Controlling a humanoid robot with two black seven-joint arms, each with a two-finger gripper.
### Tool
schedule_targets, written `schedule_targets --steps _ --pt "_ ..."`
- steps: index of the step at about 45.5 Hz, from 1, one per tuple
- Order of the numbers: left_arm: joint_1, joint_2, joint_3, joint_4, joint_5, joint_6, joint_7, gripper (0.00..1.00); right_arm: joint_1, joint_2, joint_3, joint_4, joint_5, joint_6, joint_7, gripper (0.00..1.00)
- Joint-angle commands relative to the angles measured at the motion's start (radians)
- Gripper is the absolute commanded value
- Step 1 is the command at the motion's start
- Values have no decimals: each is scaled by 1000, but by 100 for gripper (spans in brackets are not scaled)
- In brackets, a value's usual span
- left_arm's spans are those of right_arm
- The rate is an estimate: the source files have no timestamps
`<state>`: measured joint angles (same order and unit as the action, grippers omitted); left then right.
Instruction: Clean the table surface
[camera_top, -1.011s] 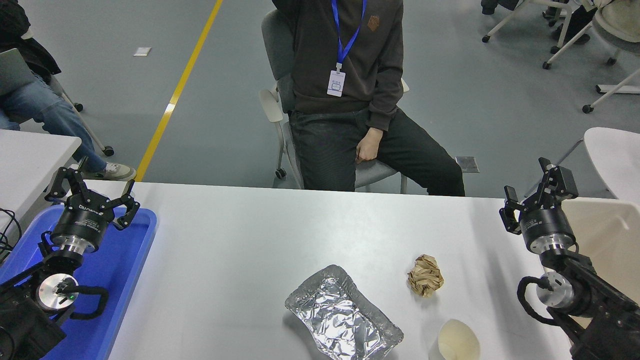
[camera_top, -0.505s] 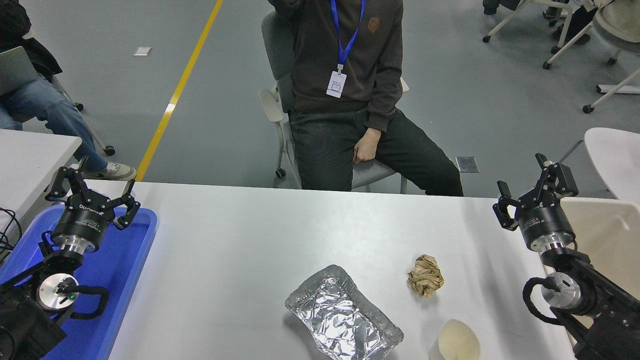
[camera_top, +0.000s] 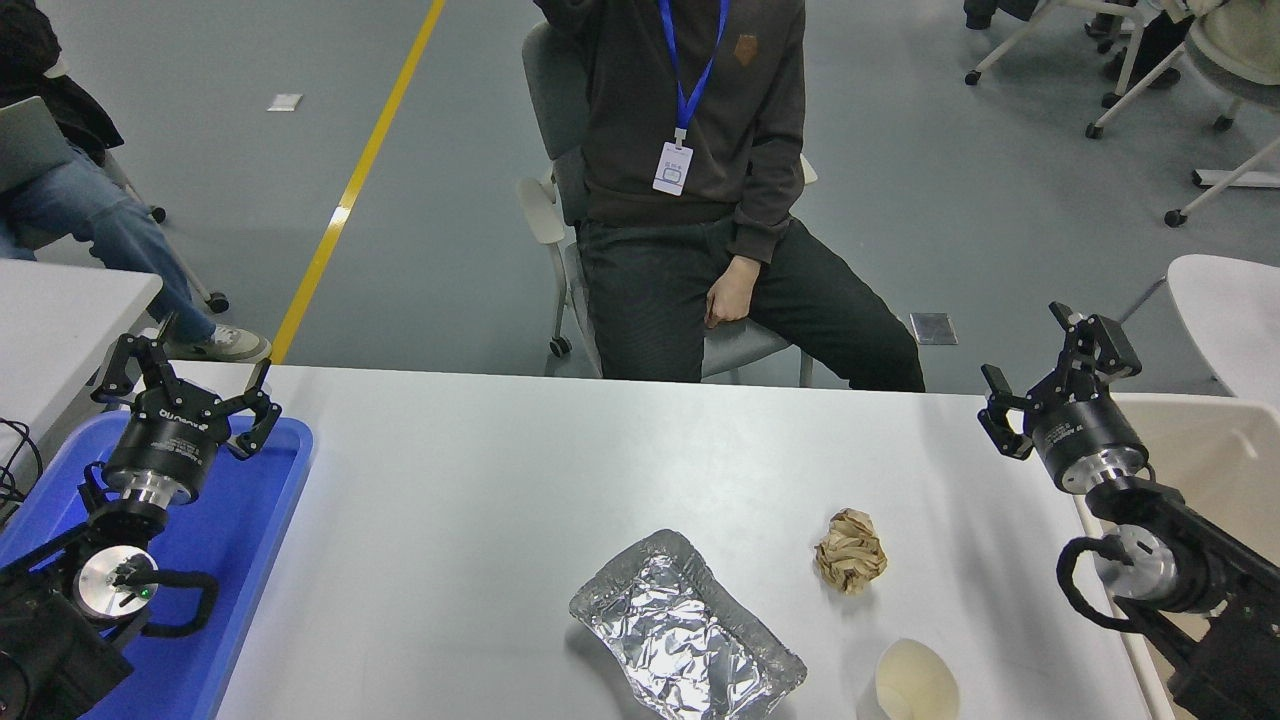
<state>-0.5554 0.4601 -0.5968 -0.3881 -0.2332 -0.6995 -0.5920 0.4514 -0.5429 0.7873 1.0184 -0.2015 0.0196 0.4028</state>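
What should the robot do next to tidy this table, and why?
Probably lower the right gripper, which is open and empty, toward the crumpled brown paper ball. That ball lies loose on the white-grey tabletop, the nearest piece of litter to that arm.

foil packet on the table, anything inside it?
Nothing visible inside the foil packet: only its crumpled outside shows. Its near corner is cut off by the picture's bottom edge, so that part is unseen. The crumpled paper ball and paper cup sit beside it.
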Motion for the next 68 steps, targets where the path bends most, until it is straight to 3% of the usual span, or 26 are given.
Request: schedule_targets --steps 1,13,24,31,45,68 --pt "0 0 0 0 0 0 0 100 -20 -107 -51 196 -95 0 -36 99" --pt "0 0 0 0 0 0 0 100 -14 -274 -111 308 -245 91 -44 99" --pt "0 0 0 0 0 0 0 100 -14 -433 -152 450 -363 158 -130 99" --pt "0 0 0 0 0 0 0 100 -7 -457 -152 480 -418 269 -191 99" --pt "0 0 0 0 0 0 0 100 4 -477 -152 598 -708 322 -200 99" --pt "0 0 0 0 0 0 0 100 66 -476 -157 670 -940 445 -200 99"
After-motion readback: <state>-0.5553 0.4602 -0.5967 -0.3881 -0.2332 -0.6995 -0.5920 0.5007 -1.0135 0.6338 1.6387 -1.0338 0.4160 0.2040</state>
